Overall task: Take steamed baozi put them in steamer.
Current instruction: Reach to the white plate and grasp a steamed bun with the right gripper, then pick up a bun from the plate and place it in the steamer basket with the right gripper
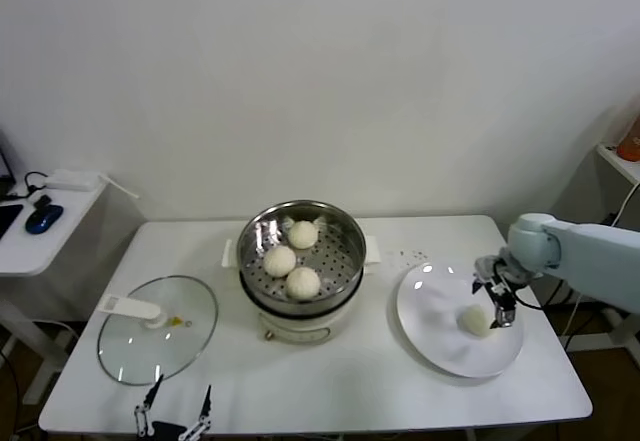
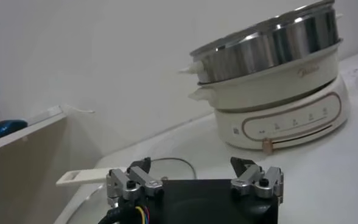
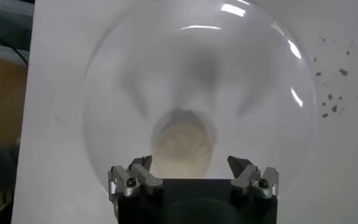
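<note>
Right claw (image 1: 497,306) apart above one baozi (image 1: 475,321) on plate (image 1: 440,346); three in steamer (image 1: 345,236).

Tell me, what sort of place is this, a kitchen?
Probably a lab mock-up of a kitchen, not a real one: a plain white table against a bare wall, an electric steamer with baozi, and a side desk holding a computer mouse.
</note>
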You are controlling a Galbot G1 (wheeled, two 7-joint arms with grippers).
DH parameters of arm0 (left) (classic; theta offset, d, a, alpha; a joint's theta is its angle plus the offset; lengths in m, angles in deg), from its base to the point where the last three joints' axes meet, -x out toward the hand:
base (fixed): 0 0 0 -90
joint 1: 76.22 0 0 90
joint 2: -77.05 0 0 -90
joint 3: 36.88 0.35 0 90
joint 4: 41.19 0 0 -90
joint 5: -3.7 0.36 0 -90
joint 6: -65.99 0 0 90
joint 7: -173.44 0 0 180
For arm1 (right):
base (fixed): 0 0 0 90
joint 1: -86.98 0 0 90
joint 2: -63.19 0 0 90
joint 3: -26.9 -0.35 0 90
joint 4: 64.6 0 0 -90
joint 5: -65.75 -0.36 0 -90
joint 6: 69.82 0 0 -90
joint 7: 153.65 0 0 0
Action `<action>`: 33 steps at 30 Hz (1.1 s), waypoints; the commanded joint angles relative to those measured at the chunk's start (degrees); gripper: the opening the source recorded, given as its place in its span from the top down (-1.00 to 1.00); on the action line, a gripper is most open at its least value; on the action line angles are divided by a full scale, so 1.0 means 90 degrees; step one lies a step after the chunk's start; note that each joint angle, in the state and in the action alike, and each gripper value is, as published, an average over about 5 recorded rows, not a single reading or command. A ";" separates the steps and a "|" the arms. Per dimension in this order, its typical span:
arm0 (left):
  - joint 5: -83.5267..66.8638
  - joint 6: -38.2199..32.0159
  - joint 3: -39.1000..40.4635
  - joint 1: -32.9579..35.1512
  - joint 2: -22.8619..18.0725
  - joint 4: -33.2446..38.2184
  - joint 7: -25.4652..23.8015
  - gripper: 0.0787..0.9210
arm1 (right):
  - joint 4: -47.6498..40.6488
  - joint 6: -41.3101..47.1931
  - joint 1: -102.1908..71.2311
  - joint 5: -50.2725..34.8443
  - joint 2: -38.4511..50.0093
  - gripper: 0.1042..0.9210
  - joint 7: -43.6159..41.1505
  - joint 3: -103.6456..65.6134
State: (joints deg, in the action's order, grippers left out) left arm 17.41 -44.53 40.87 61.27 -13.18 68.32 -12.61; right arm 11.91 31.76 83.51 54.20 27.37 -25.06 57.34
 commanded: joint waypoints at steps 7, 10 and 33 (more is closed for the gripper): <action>0.0034 -0.0012 0.0008 -0.0003 -0.0017 -0.0010 0.0005 -0.77 | -0.0136 0.0126 -0.0739 0.0328 0.0119 -0.76 0.0106 -0.0587; 0.0034 -0.0021 0.0003 -0.0001 -0.0014 -0.0012 0.0008 -0.77 | -0.0169 0.0128 -0.0810 0.0337 0.0104 -0.75 0.0113 -0.0653; 0.0043 -0.0053 0.0045 0.0053 0.0013 0.0133 0.0013 -0.77 | 0.1880 0.0680 0.4705 -0.2979 -0.1092 -0.11 0.0291 0.2649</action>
State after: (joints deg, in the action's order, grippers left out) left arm 17.85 -44.91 41.20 61.58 -13.28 69.24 -12.52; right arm 18.17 34.14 94.09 48.87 26.06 -23.28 63.17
